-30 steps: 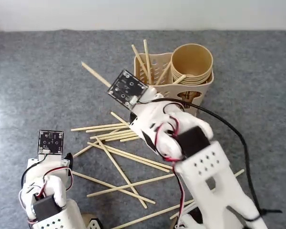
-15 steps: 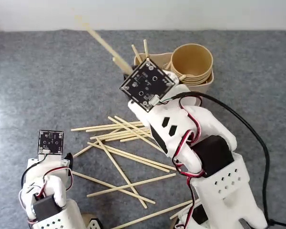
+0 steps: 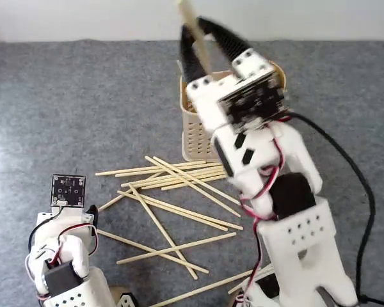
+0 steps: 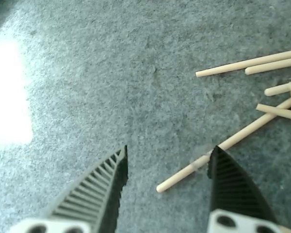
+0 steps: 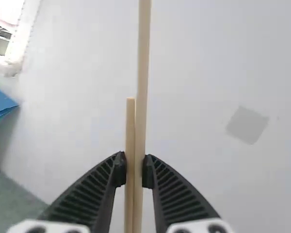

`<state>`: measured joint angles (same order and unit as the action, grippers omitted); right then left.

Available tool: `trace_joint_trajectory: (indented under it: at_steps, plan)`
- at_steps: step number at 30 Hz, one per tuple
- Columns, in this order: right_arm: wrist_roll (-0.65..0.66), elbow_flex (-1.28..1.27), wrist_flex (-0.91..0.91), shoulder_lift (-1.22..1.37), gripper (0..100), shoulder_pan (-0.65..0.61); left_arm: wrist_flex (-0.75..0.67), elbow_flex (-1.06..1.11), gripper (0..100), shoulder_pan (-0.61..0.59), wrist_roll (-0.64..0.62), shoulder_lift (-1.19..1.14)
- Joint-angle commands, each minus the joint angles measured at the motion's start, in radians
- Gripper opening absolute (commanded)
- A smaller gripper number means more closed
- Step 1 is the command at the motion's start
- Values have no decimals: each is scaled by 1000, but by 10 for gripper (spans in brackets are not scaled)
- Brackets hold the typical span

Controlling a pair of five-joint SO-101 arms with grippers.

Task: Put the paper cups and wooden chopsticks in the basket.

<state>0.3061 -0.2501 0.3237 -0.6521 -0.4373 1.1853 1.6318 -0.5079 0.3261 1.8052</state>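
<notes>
Bench (image 3: 64,96): covered in grey, felt-like matting with a coarse nap.
Wall (image 3: 83,19): plain white, running along the bench's far edge.
Patch of light (image 4: 7,92): bright white glare on the matting, toward the bench's left side.
Square mark (image 5: 247,124): pale grey, on the white wall, tilted on one corner.
Blue item (image 5: 0,104) — flat-sided, beside the wall — kind unclear.

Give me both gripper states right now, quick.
Left gripper: open, holding nothing, over the grey mat near loose chopsticks.
Right gripper: shut on two chopsticks.
</notes>
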Motion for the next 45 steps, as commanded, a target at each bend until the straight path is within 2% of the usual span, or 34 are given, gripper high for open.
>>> trace_joint_trajectory:
  at_steps: [1, 6, 13, 17, 23, 25, 30, 37, 40, 45]
  plan:
    - [-58, 6, -74, 77, 8, 61, -21, -4, 254, 0, -8, 14]
    - [-249, 9, -71, 182, 8, 105, -21, -4, 254, 0, -8, 14]
    - [-270, -3, -67, 306, 8, 134, -21, -4, 254, 0, -8, 14]
    - [-269, -31, 44, 352, 21, 145, -21, -4, 254, 0, -8, 14]
    - [-272, -28, 243, 317, 263, 145, -21, -4, 254, 0, -8, 14]
    - [-272, -29, 278, 283, 293, 145, -21, -4, 254, 0, -8, 14]
    - [-272, -35, 456, 151, 233, 140, -21, -4, 254, 0, -8, 14]
    - [-272, -37, 773, -31, 9, 147, -21, -4, 254, 0, -8, 14]
    - [-272, -63, 886, -70, 24, 147, -21, -4, 254, 0, -8, 14]
    - [-273, -186, 912, -120, 9, 165, -21, -4, 254, 0, -8, 14]
